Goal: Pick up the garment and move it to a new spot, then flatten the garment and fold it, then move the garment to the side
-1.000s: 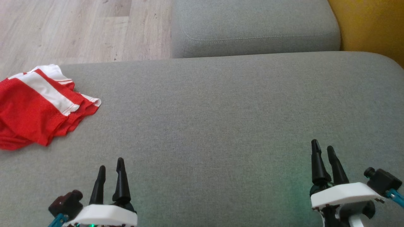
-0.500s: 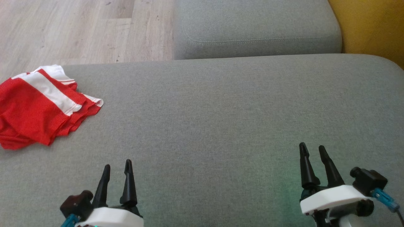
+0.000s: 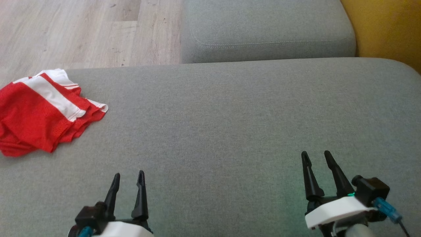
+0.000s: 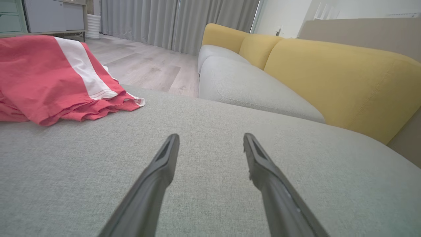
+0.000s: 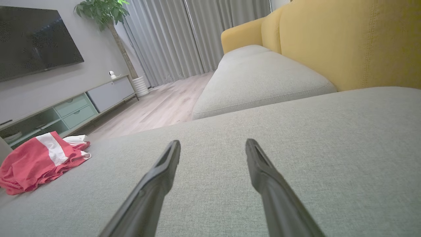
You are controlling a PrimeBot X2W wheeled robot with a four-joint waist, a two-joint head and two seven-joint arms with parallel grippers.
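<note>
**Both grippers empty; red garment (image 3: 36,121) at the left end of the grey seat cushion (image 3: 213,125).**

We find the garment bunched in loose folds, ahead and to the left of the left gripper (image 3: 128,173) and well apart from it. The right gripper (image 3: 315,153) stands far across the cushion, so we judge the left arm the nearer for the pick. Both finger pairs are spread wide and hold nothing. The garment's white stripe runs obliquely (far left to near right).
</note>
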